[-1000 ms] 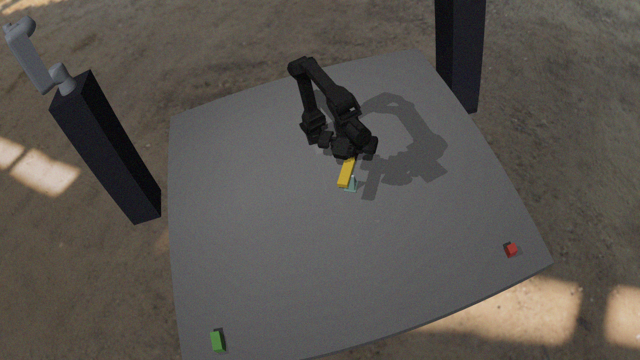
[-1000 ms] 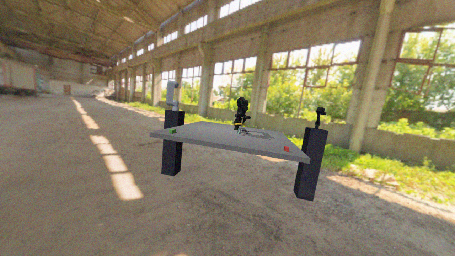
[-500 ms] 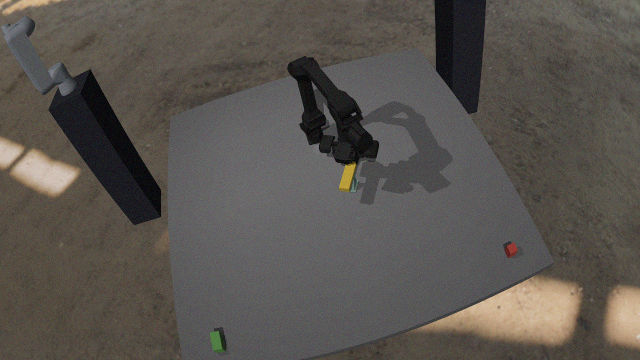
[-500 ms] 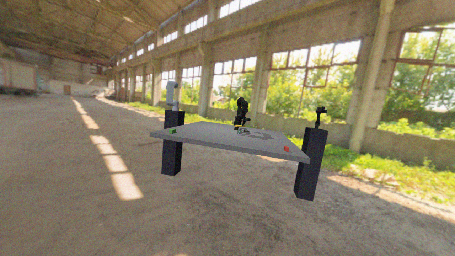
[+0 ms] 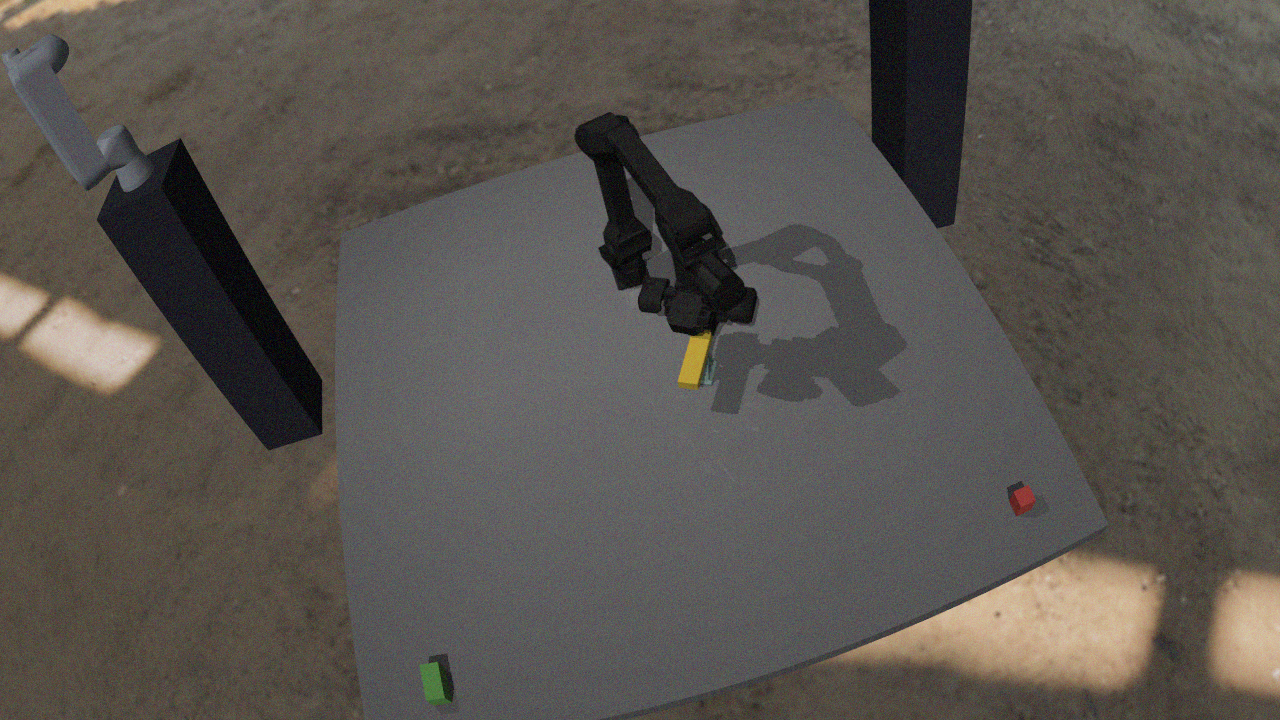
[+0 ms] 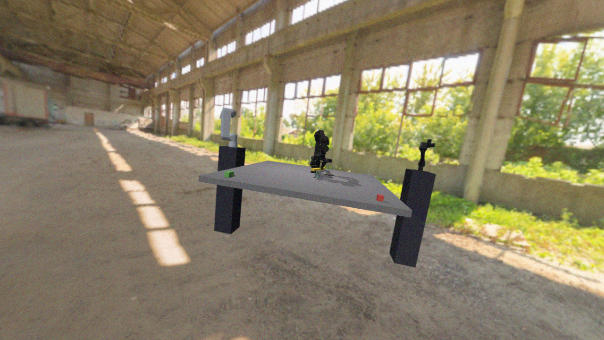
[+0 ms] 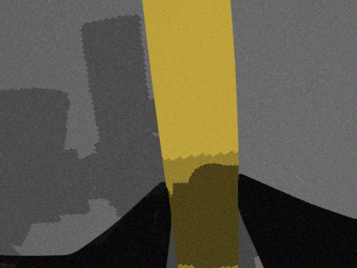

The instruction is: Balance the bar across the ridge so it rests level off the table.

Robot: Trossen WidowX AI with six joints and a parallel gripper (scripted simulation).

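The yellow bar (image 5: 694, 360) (image 7: 193, 82) is held between the two black fingers of my gripper (image 7: 201, 187), which is shut on it. In the wrist view the bar runs away from the fingers to the top edge. The pale teal ridge (image 5: 709, 373) (image 6: 317, 174) stands on the grey table (image 5: 501, 501) (image 6: 274, 182). In the top view the bar covers most of the ridge, and only its right side shows. In the exterior view the bar is just above the ridge's top; whether they touch cannot be told. The wrist view does not show the ridge.
A green block (image 5: 435, 683) (image 6: 229, 174) and a red cube (image 5: 1022, 499) (image 6: 380, 197) lie near the table's corners, far from the arm. A grey arm (image 5: 58, 116) (image 6: 226, 124) and a black arm (image 6: 422, 154) stand on dark pillars beside the table.
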